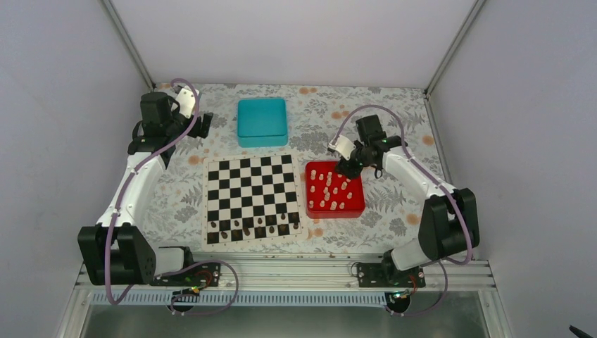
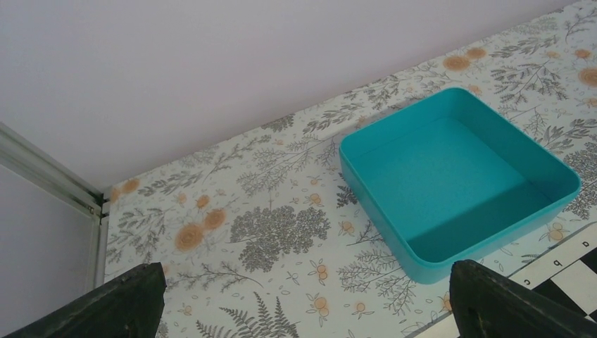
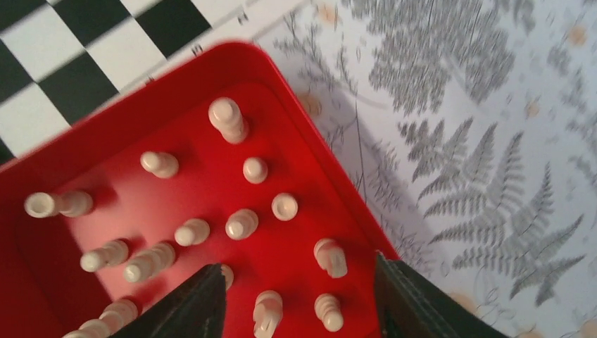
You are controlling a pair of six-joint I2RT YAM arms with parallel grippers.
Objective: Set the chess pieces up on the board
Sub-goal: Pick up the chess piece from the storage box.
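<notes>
The checkered board (image 1: 250, 197) lies in the middle of the table, with dark pieces along its near row. Several cream chess pieces (image 1: 331, 189) stand in a red tray (image 1: 355, 204) to its right. My right gripper (image 3: 299, 299) hovers open above the tray's far right corner; cream pieces (image 3: 329, 256) show between its fingers, none gripped. A corner of the board (image 3: 77, 49) shows in the right wrist view. My left gripper (image 2: 306, 299) is wide open and empty over the flowered cloth at the far left, beside a teal box (image 2: 457, 176).
The teal box (image 1: 262, 121) sits behind the board. White walls with metal posts close in the table on the left, right and far sides. A metal rail (image 1: 281, 271) runs along the near edge by the arm bases.
</notes>
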